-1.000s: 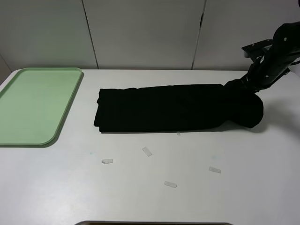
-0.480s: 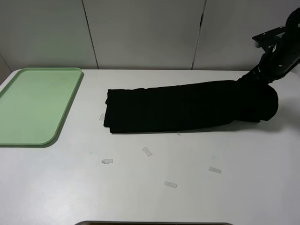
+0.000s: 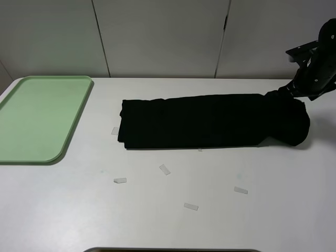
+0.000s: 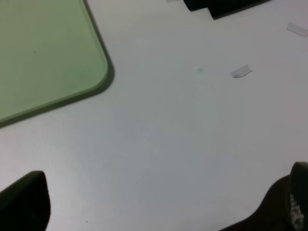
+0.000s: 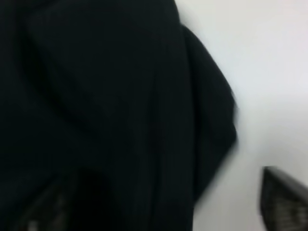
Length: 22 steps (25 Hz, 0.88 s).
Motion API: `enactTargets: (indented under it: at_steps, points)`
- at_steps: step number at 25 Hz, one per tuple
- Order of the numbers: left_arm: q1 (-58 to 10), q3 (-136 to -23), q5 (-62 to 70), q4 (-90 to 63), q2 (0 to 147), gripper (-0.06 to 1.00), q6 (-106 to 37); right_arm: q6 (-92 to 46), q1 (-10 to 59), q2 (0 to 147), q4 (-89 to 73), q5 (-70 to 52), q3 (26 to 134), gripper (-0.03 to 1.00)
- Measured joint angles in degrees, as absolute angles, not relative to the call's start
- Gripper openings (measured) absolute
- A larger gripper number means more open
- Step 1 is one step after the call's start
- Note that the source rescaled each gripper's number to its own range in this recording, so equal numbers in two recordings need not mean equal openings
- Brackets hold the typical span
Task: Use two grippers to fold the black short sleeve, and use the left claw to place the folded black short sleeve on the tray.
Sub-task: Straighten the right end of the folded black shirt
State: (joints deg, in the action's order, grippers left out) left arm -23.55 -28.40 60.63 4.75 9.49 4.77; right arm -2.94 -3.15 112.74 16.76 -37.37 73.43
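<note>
High camera first: your black short sleeve (image 3: 210,122) lies on the white table (image 3: 168,226) as one long, plain black band, no print showing. Its left end is squared off and flat, while the right end bulges into a soft rounded lump. The cloth looks matte and limp. Well to its left sits the light-green tray (image 3: 37,121), smooth plastic with rounded corners and a low rim, nothing on it. A few small pale strips (image 3: 165,169) are scattered on the table in front of the shirt. Your right arm (image 3: 315,71), glossy black, angles down from the upper right to the bulging end.

Left wrist camera: the left gripper (image 4: 159,204) hangs over bare table near the tray's corner, jaws spread wide and holding nothing. A corner of the shirt just shows at the far edge.

Right wrist camera: black fabric fills most of the view, blurred. The right gripper (image 5: 166,207) has its jaws parted wide. One finger (image 5: 284,202) stands clear over white table, and the other sits dim against the cloth.
</note>
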Motion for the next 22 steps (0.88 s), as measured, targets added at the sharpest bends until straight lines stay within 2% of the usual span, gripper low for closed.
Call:
enactTargets:
  at_steps: [2, 4, 10, 17, 22]
  points:
    - [-23.6, -28.4, 60.6, 4.7, 9.5, 0.98, 4.8, -1.9, -3.2, 112.6, 18.0, -38.4, 73.4, 0.96]
    - [-23.6, -28.4, 60.6, 4.7, 9.5, 0.98, 4.8, -1.3, -3.7, 112.5, 18.4, -38.7, 73.4, 0.99]
    - [-23.6, -28.4, 60.6, 4.7, 9.5, 0.98, 4.8, -1.1, -8.2, 112.3, 15.4, -38.3, 73.4, 1.00]
    - [-23.6, -28.4, 60.6, 4.7, 9.5, 0.98, 4.8, -9.7, -13.2, 113.5, 4.3, -35.4, 73.4, 1.00]
    - [-23.6, -28.4, 60.6, 4.7, 9.5, 0.98, 4.8, -14.3, -14.1, 116.9, -1.8, -34.9, 73.4, 1.00]
